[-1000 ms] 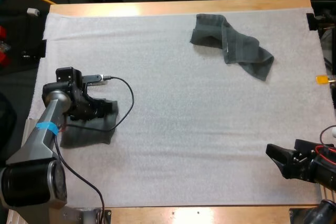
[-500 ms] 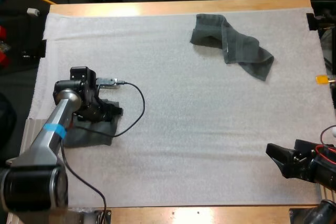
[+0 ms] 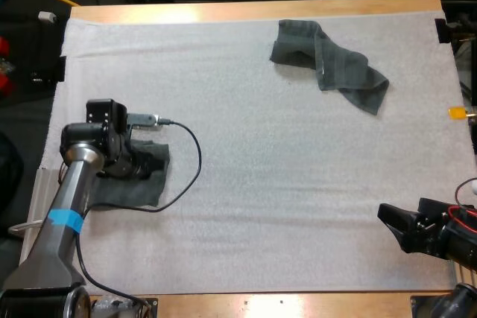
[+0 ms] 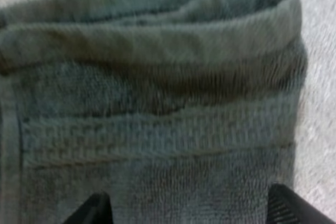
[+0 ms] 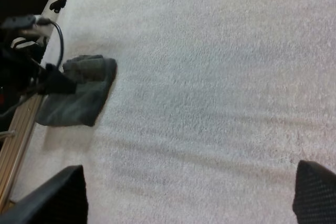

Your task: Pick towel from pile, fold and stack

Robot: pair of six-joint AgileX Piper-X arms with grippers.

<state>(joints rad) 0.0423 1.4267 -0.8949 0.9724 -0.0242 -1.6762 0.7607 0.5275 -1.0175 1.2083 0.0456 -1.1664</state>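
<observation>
A folded dark grey-green towel lies at the mat's left side. My left gripper hovers low over its far edge. Seen from the left wrist, the towel shows its rolled fold, and the left gripper is open, its fingertips wide apart above the cloth. A crumpled towel lies at the far right of the mat. My right gripper rests open near the mat's front right corner with nothing between its fingers. From the right wrist, the folded towel lies far off under the left gripper.
The white mat is bare between the two towels. A wooden table edge runs along the far side. A metal rail borders the mat beside the folded towel.
My left gripper swung a little right over the folded towel, then rose. The towels and my right arm have stayed in place.
</observation>
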